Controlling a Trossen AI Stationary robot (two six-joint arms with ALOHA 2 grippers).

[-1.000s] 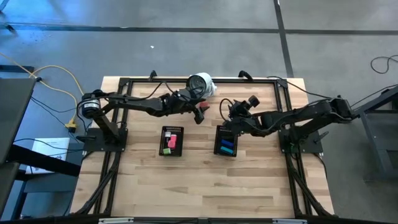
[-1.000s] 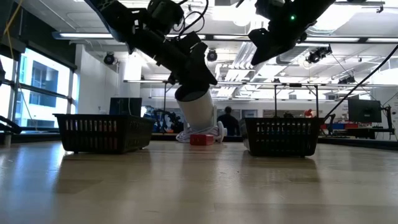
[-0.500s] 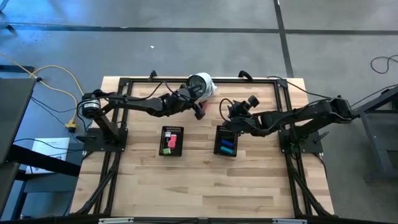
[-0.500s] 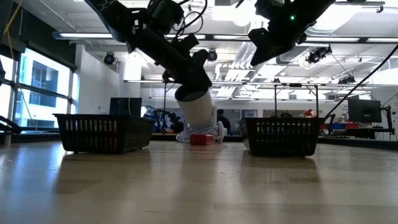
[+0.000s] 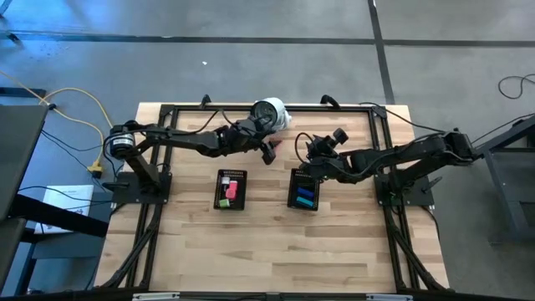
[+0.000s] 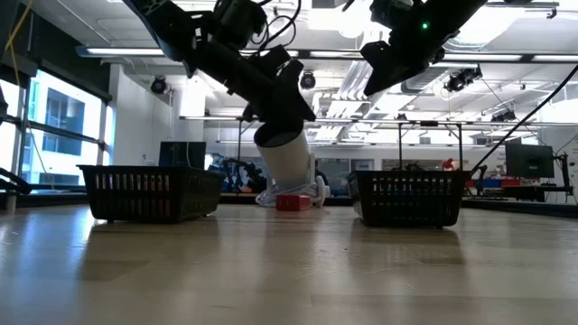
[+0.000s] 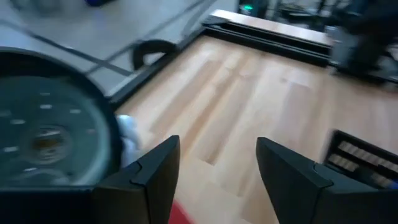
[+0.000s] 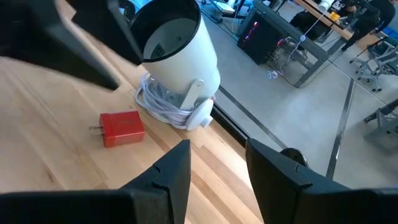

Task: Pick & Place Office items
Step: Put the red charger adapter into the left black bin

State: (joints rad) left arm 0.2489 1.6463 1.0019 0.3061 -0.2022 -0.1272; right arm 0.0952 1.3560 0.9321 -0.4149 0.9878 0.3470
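Red eraser-sized piece (image 8: pixel 122 129) lies on the table beside the white round object (image 8: pixel 177 56), below the left gripper (image 7: pixel 216 171), whose fingers stand apart and empty. This looks like the approach (pick not yet made); next, lower and close. The right gripper (image 8: pixel 216 163), parted and empty, waits above the right tray (image 5: pixel 303 190).

Two dark jointed arms with black cables, angular matte-black jaws.

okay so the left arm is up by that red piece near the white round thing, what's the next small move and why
Probably lower the left gripper onto the red piece and close. Its fingers stand open with nothing between them, hovering over the piece, which lies on the table beside the white round object, outside both trays. The right gripper waits over the right tray.
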